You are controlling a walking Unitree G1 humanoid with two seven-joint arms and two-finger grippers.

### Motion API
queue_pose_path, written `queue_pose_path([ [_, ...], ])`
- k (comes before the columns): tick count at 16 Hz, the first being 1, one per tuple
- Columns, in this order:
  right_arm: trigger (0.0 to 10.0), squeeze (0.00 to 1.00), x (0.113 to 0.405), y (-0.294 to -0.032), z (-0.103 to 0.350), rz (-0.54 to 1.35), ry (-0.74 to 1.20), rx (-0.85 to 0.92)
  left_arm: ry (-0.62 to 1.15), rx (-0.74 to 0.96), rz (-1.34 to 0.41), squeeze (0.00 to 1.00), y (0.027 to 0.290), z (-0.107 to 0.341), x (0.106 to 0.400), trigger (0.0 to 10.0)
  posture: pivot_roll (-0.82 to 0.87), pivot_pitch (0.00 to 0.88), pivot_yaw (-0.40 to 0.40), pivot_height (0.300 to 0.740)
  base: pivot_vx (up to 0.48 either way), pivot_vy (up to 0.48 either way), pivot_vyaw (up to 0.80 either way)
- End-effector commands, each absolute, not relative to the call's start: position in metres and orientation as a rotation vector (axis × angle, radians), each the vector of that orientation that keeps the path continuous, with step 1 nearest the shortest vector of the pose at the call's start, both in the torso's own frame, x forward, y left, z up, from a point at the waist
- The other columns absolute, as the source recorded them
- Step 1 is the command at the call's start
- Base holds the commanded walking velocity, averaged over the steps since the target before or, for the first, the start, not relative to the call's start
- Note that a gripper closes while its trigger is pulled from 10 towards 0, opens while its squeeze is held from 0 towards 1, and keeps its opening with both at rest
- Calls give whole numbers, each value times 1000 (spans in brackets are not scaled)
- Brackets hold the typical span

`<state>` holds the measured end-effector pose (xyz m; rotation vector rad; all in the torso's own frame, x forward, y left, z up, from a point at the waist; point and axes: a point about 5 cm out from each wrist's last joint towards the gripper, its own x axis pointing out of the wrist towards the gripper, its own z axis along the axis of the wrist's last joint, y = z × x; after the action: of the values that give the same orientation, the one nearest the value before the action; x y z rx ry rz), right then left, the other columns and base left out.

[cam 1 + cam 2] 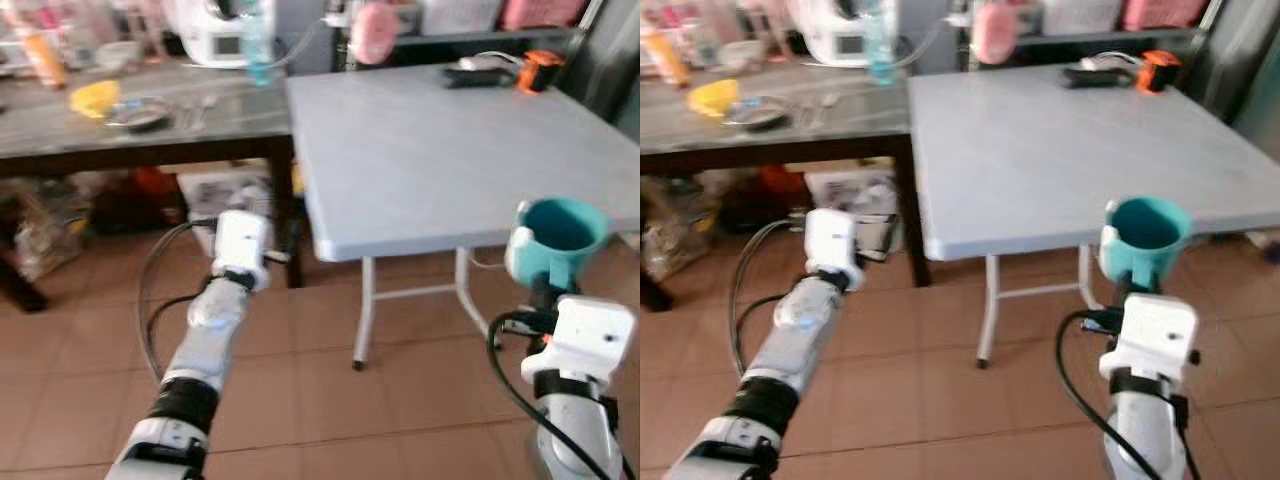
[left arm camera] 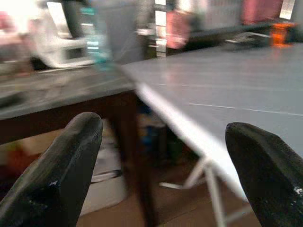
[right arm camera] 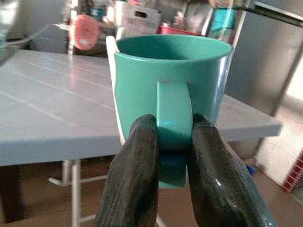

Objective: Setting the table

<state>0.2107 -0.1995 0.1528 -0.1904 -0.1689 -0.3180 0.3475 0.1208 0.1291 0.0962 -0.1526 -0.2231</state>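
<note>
Teal mug (image 3: 170,94) pinched by handle alone in right end effector (image 3: 174,156), short of grey tabletop (image 1: 420,150); left end effector (image 2: 161,165) spread, empty; possibly prone to swivelling or clipping the edge.

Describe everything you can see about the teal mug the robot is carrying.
The teal mug is glossy, probably ceramic or plastic, with a thick loop handle. It stands upright in the air, apparently empty, by the grey folding table's near right corner. The right gripper pinches its handle; something white lies against one side.
</note>
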Motion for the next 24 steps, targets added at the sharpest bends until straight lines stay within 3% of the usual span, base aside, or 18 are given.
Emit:
queue_pose_path([
  [1,10000,0,209,-206,156,-337,-180,-200,-161,92,-248,0,111,131,347,10000,-44,66,32,740,0,480,0],
  [14,10000,0,207,-206,155,-346,-177,-194,-155,77,-262,0,103,131,350,10000,-60,67,38,740,0,480,0],
  [20,10000,0,208,-207,155,-346,-174,-199,-181,53,-350,0,96,134,346,10000,-56,67,36,740,0,0,0],
  [24,10000,0,209,-207,156,-344,-175,-208,-181,39,-367,0,93,135,346,10000,-61,62,37,740,297,0,0],
])
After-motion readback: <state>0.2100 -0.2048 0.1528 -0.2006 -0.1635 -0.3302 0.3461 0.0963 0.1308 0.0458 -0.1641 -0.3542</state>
